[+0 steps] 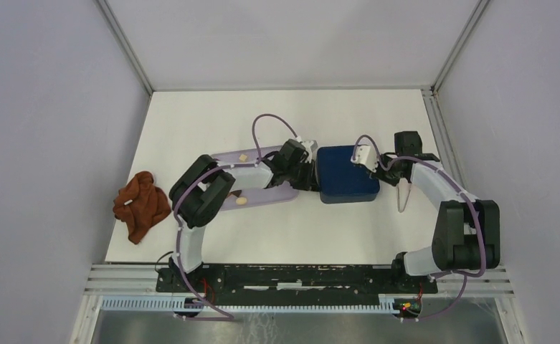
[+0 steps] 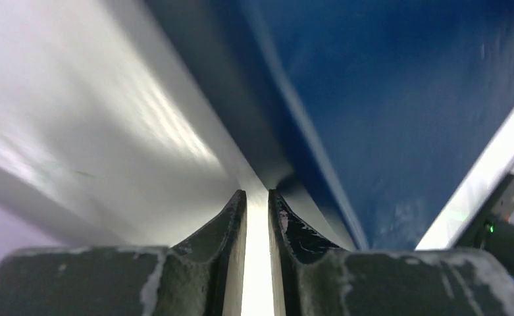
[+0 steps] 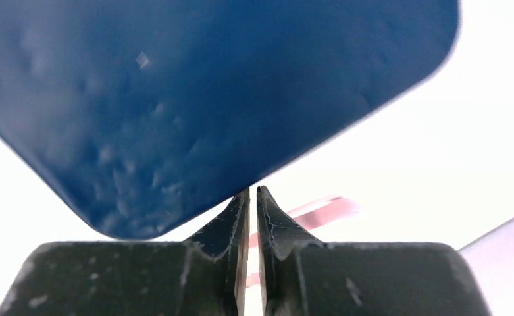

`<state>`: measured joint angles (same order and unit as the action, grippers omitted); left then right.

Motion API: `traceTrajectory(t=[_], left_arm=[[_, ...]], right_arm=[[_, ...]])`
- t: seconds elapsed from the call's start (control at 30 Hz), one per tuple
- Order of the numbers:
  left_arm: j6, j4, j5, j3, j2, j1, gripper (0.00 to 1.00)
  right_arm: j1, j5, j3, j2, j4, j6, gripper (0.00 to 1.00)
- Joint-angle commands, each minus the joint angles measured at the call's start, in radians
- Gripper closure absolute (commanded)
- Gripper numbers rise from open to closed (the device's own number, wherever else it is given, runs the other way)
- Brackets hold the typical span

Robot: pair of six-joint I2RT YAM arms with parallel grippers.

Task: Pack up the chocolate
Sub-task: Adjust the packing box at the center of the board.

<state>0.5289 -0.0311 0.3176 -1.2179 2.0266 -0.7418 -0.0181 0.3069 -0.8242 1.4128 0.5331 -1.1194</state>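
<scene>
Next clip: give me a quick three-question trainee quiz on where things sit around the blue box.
1. True or false: the pink tongs lie on the table to the right of the blue box.
2. Where is the reddish-brown cloth? A: on the blue box. B: near the table's left edge. C: beside the pink tongs.
3. Which arm reaches across the lavender tray?
Key: 1 true; 2 B; 3 the left arm.
</scene>
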Motion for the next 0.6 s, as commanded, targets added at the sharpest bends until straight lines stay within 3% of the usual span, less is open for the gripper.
traceTrajectory(t=[0.0,0.23,0.37,0.47,0.57], left_arm=[[0.065,-0.13,0.042,0.043,-0.103,-0.136,0.75],[0.057,-0.137,-0.021,0.118,-0.239,-0.183,0.74],[0.056,-0.079,-0.224,0.273,-0.446,-0.186,0.74],[0.054,0.068,-0.47,0.356,-0.624,-0.181,0.69],[0.052,0.222,-0.648,0.398,-0.777,-0.156,0.54]], right_arm=[[-0.017,0.102,-0.111,0.045,-0.069,0.055,0.85],[0.057,0.12,-0.192,-0.065,-0.042,0.06,0.73],[0.055,0.433,-0.252,-0.111,0.081,0.109,0.56],[-0.024,0.587,-0.266,-0.071,0.106,0.261,0.59],[-0.196,0.428,-0.286,-0.009,0.055,0.427,0.7]])
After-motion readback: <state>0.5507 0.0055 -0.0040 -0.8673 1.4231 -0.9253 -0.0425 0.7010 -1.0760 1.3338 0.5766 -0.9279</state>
